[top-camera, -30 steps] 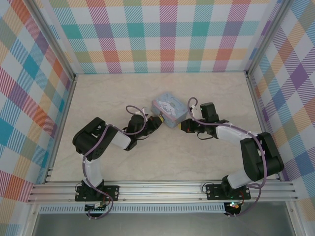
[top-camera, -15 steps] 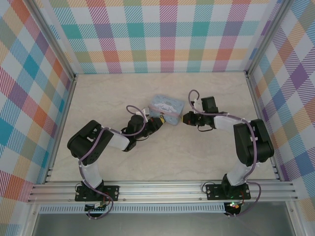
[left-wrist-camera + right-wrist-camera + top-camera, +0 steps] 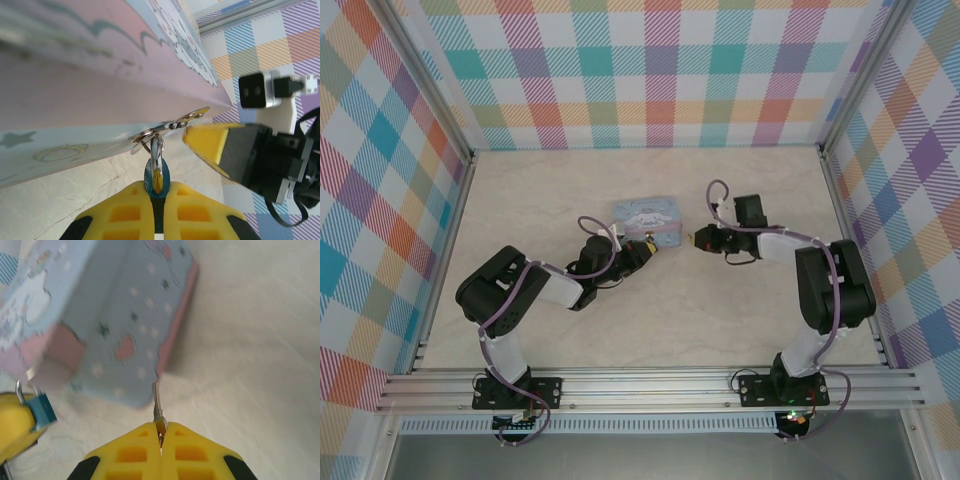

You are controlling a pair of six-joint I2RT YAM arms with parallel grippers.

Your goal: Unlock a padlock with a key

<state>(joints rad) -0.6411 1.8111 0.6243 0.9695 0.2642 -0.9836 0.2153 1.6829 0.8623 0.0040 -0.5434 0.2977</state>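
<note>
Left wrist: my left gripper (image 3: 157, 194) clamps padlock (image 3: 149, 176) steady by the tin (image 3: 75, 90); right gripper (image 3: 161, 431) pinches key (image 3: 156, 401) (blade forward).

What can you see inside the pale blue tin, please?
Nothing inside shows: the tin is closed, so any contents are covered. Outside, the padlock hangs through its hasp, with the left hand shut on the padlock's body.
</note>
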